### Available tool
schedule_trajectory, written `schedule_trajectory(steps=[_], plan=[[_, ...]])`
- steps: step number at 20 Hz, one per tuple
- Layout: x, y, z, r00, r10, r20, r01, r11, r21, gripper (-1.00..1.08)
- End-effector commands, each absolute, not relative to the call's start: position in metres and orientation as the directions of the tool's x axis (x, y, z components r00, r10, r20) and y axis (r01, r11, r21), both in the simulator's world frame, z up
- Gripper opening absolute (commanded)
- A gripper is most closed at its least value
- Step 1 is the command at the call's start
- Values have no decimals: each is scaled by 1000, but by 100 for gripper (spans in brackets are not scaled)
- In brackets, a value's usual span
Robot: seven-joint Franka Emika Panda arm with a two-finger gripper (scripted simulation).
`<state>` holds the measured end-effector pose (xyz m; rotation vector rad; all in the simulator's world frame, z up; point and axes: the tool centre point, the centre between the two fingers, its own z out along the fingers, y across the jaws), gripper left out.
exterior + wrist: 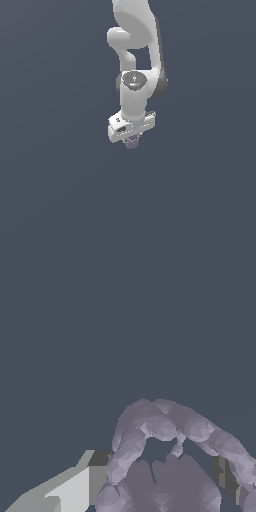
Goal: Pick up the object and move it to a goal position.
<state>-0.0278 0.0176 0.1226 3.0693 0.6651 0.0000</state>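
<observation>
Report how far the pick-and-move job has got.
Done: the claw has reached the small purple-grey cup, which sits right at its tip and fills the lower middle and right of the wrist view. In hand: the grasp, apparently; a firm grip or lift cannot be confirmed. Left: carrying it to the goal, which no view shows.

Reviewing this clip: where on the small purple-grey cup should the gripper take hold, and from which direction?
Across the outer wall, coming from above. The cup sits right under the gripper, and the wrist view shows a lumpy rim around a hollow; squeezing opposite sides of the wall looks safest. Whether it is clamped already, I cannot tell.
</observation>
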Motion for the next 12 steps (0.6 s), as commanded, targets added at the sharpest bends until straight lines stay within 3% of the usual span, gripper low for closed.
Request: schedule_trajectory(steps=[1, 12], plan=[[-34, 40, 139, 910, 414, 0, 414, -910, 1, -100], [-45, 92, 176, 910, 414, 0, 414, -910, 1, -100]])
